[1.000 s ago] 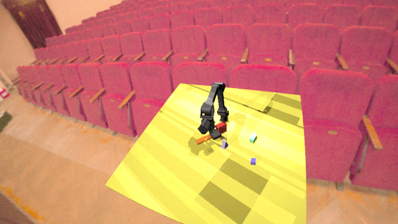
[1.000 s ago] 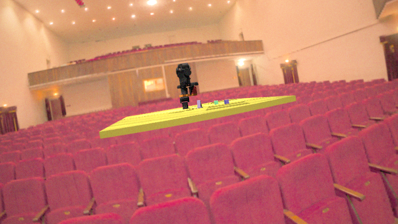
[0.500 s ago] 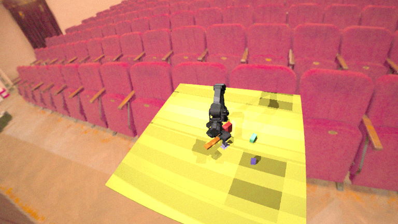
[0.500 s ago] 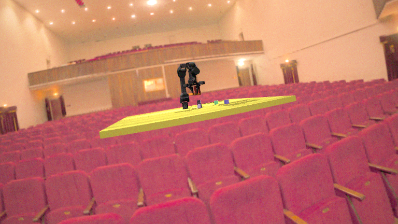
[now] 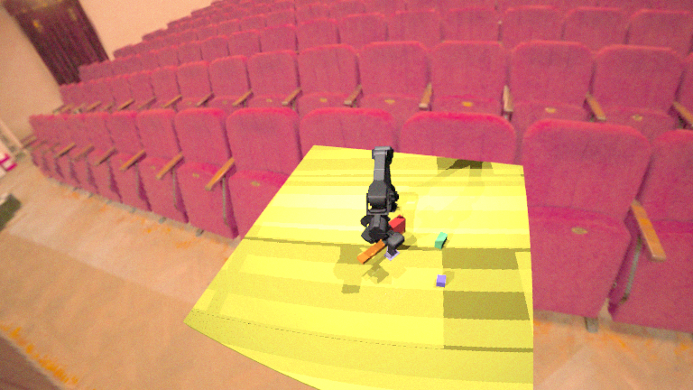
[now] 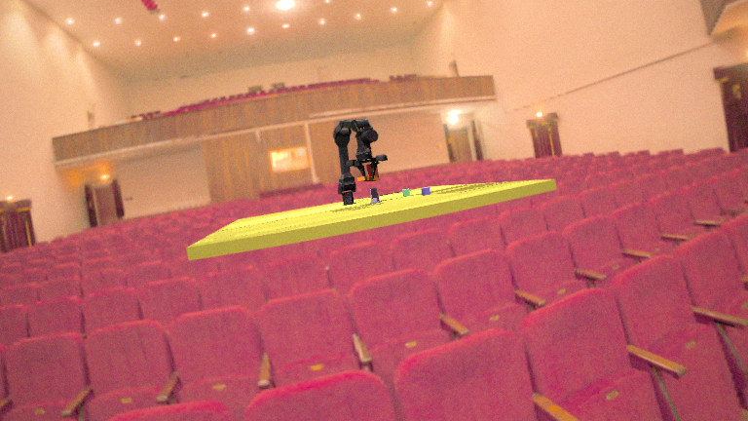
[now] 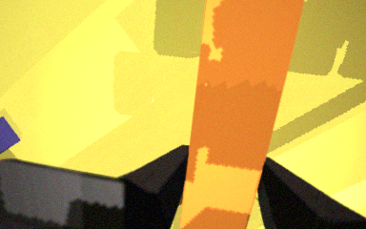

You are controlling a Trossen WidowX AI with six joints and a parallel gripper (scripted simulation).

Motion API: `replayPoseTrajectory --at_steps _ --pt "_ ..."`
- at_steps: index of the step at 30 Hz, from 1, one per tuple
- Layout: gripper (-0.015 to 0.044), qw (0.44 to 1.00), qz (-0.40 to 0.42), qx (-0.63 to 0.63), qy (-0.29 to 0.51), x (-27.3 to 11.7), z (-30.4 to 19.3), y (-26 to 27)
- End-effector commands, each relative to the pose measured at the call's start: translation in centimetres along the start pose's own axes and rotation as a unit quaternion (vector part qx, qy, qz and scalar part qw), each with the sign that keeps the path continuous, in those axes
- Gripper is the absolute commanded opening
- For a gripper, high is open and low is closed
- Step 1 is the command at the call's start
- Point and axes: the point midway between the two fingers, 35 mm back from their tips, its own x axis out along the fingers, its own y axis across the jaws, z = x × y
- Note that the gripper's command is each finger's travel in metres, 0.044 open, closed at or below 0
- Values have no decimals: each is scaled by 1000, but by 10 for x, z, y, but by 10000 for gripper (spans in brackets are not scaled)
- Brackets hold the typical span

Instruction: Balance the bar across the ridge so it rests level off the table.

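gripper (image 5: 383, 242) (image 6: 371, 177) (image 7: 223, 159) clamped on orange bar (image 5: 371, 252) (image 6: 363, 178) (image 7: 238, 95), held above the table (image 5: 317, 324) (image 6: 330, 226) (image 7: 71, 86), presumably for clearance over the purple ridge (image 5: 392, 255) (image 6: 375, 196); red block (image 5: 397, 224) by one end likely shifts balance off-centre

The table (image 5: 317, 303) (image 6: 375, 220) was a thick, bright yellow slab, striped with darker olive bands of shade. I could see a pale violet ridge (image 5: 391, 255) (image 6: 375, 196) standing on it, mostly covered from above. Near that lay a small green block (image 5: 440, 240) (image 6: 406, 192), and a small blue-violet block (image 5: 440, 280) (image 6: 426, 190) (image 7: 7, 135) sat apart from both, directly on the yellow top.
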Motion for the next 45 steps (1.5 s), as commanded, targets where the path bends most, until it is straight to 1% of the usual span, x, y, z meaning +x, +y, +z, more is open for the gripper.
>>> replayPoseTrajectory --at_steps 1,15,45 --pt "0 1000 2 -1 2 7 0 1" --pt "0 1000 2 -1 2 28 -1 1" --pt "0 1000 2 -1 2 29 -1 1"
